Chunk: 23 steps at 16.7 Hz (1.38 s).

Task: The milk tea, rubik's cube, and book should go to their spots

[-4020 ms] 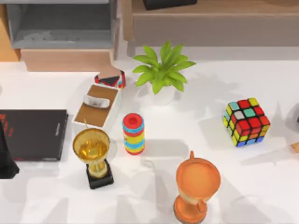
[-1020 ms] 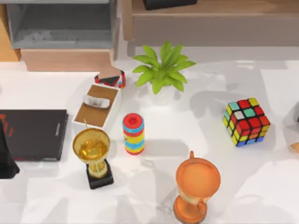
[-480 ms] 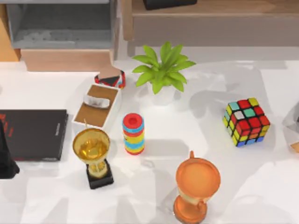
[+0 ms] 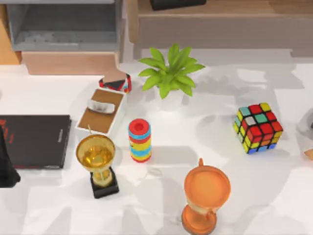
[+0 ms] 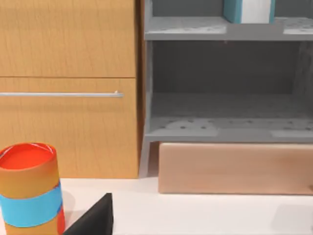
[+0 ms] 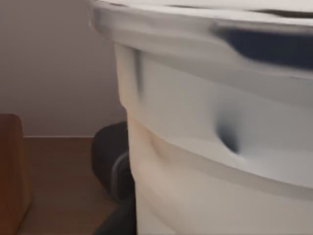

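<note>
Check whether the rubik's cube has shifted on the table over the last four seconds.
No. The rubik's cube sits at the same spot right of the potted plant, in the same orientation as in the earlier top views.

The multicoloured rubik's cube (image 4: 257,128) sits right of centre; the light-blue book (image 5: 248,11) stands upright on a grey shelf.

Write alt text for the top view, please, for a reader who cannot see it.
A rubik's cube sits on the right of a white table, a potted plant mid-back. A gold trophy, striped cylinder and orange trophy stand nearer; a black book lies left.
</note>
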Available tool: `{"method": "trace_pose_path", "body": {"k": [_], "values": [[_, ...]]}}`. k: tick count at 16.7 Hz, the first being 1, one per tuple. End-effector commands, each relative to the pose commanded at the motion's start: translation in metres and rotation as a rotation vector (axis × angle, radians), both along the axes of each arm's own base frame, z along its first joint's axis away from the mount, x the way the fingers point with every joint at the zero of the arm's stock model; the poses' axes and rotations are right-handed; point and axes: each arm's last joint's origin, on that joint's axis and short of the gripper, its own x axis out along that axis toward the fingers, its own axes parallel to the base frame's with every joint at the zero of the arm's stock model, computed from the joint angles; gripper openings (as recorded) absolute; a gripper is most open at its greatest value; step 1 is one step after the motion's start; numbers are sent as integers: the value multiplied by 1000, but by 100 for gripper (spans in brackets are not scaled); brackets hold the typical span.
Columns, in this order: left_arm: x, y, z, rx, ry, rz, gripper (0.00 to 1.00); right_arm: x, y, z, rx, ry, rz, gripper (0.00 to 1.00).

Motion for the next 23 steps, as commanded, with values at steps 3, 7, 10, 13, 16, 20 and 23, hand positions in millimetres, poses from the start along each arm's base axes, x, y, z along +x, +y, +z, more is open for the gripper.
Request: {"method": "trace_pose_path", "body": {"k": [3,7,10,13,16,20,23], "values": [[0,0,0,0,0,0,100,-28,3,1,1,6,1,0],[0,0,0,0,0,0,100,-38,1,5,-2,-11,-1,0],[0,0,0,0,0,0,100,-37,2,4,0,-9,4,0],[0,0,0,0,0,0,100,-47,-10,2,-17,-37,-1,0],[0,0,0,0,0,0,100,-64,-28,-22,-27,-22,-6,0],[0,0,0,0,0,0,100,-91,-48,-70,-12,49,-12,0],[0,0,0,0,0,0,100,-105,-55,-92,0,79,-17,0]]}}
